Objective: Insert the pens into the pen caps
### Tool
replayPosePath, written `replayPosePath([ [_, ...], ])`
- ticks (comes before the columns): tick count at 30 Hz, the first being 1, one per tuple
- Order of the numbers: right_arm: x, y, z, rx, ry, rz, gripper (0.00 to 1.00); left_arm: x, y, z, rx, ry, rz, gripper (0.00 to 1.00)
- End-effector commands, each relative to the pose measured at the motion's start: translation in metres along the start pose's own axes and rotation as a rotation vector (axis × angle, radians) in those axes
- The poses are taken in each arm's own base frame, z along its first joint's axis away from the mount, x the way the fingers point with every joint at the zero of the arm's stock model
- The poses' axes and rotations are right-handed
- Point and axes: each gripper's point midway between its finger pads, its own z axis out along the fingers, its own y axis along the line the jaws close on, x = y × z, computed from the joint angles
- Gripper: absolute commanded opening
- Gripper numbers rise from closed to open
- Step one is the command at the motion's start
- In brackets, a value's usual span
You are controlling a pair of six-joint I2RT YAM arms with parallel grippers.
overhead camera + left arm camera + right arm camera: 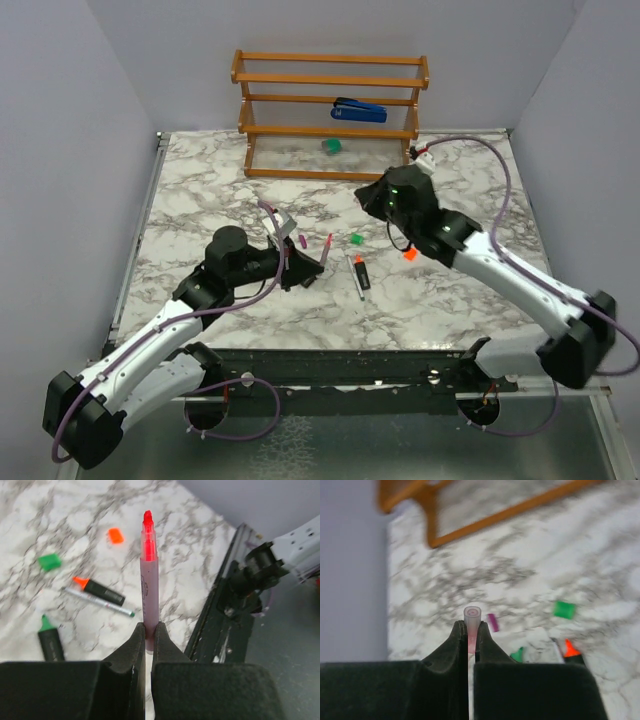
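Over on the left half of the marble table, the left gripper is clamped tight on the thin pink pen. It's got the pen by the back end, with the bare reddish tip sticking out past the fingers and no cap on it. From the top camera the pen points toward the middle of the table, and the magenta cap lies just beside it on the left.

The right gripper is out past the middle of the table, squeezed shut on the pale pink cap. The wrist cam shows the cap's open end sticking out from between the fingers.

The rest of the stuff is loose in the middle. The orange-tipped marker lies right alongside the thin grey pen, and I can't tell if they're touching. The green cap sits a bit farther back from them. The orange cap is off to the right, close under the right arm. The green-tipped marker only shows up properly in the left wrist view, lying near the gripper, apart from the other marker.

At the far edge stands a wooden shelf with a blue stapler on a rung and a green block down low.
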Motion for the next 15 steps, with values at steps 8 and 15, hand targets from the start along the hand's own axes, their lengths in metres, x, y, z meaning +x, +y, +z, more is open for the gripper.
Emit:
replayPosePath([
  [8, -0.020, 0.136, -0.158, -1.004, -0.060, -0.545, 0.01, -0.065, -0.055, 0.002, 0.282, -0.233, -0.060, 0.00],
  [15, -0.006, 0.133, -0.177, -1.084, 0.023, -0.558, 0.01, -0.082, -0.060, -0.005, 0.275, -0.289, -0.090, 0.00],
])
